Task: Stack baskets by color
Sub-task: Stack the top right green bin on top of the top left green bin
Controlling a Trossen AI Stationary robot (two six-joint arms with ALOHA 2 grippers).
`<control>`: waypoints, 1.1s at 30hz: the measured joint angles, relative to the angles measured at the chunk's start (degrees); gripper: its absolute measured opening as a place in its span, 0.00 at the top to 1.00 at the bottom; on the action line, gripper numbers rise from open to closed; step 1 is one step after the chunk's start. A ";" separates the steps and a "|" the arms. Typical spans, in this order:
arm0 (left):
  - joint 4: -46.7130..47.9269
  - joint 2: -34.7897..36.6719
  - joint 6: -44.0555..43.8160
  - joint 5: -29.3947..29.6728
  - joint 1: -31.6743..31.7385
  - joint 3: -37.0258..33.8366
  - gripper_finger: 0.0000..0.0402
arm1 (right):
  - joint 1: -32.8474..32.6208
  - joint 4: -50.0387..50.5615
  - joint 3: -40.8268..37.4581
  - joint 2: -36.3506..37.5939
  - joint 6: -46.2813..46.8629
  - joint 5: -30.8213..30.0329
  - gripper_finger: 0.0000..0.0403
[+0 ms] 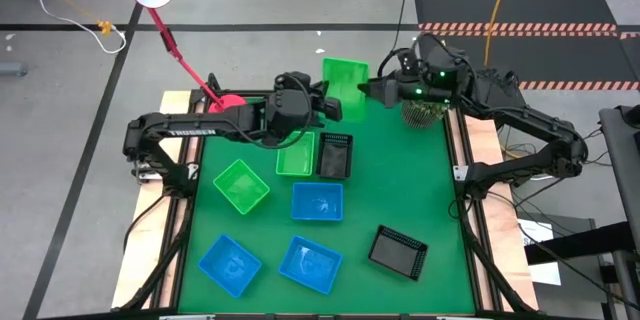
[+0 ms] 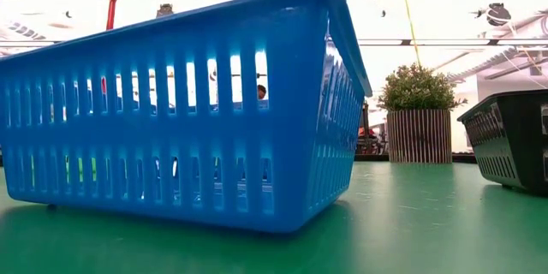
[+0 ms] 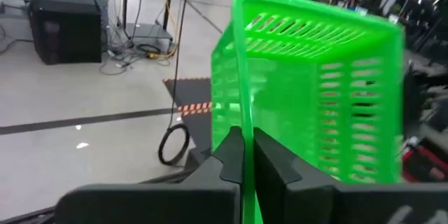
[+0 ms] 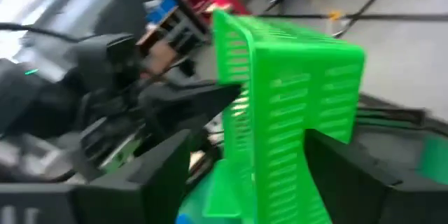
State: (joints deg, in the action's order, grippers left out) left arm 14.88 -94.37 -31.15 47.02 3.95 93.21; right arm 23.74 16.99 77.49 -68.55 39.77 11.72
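Left gripper clamped on the bright green slotted plastic basket's rim, held above the table. Right gripper fingers apart around its other side, I see no grip.

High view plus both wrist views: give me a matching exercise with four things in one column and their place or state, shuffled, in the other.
Things
1. left gripper
2. right gripper
3. potted plant
4. lone black basket

Places or states
A. lying on the table towards its near right corner
B. open, fingers either side of the raised green basket
C. standing by the table's far edge, right side
D. shut on the raised green basket's rim

Pairs: 1-D, 2-B, 3-C, 4-A
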 joint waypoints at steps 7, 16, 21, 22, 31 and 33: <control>8.64 7.32 -3.80 -5.34 1.37 0.04 0.97 | 0.65 -4.05 0.01 0.31 -0.31 14.04 0.21; 20.00 16.46 -8.57 -9.18 4.72 -0.02 0.97 | 0.51 -6.29 -0.01 1.13 -1.46 24.72 0.24; 25.32 20.32 -15.29 -16.07 7.96 -0.05 0.98 | 0.51 -5.27 -0.01 1.58 -2.30 24.81 0.25; 25.04 21.24 -17.24 -16.92 8.17 0.12 0.98 | 0.50 -4.93 -0.01 1.75 -2.59 24.82 0.25; 30.05 29.13 -27.14 -23.70 10.77 0.07 0.98 | 0.52 -0.64 -0.04 3.21 -4.10 24.77 0.25; 30.91 30.50 -28.52 -25.08 10.99 0.08 0.98 | 0.53 1.50 -0.04 3.91 -5.80 24.67 0.25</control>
State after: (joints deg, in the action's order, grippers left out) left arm 45.80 -63.88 -59.67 21.94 14.93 93.29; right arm 24.27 18.49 77.45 -64.64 33.97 36.38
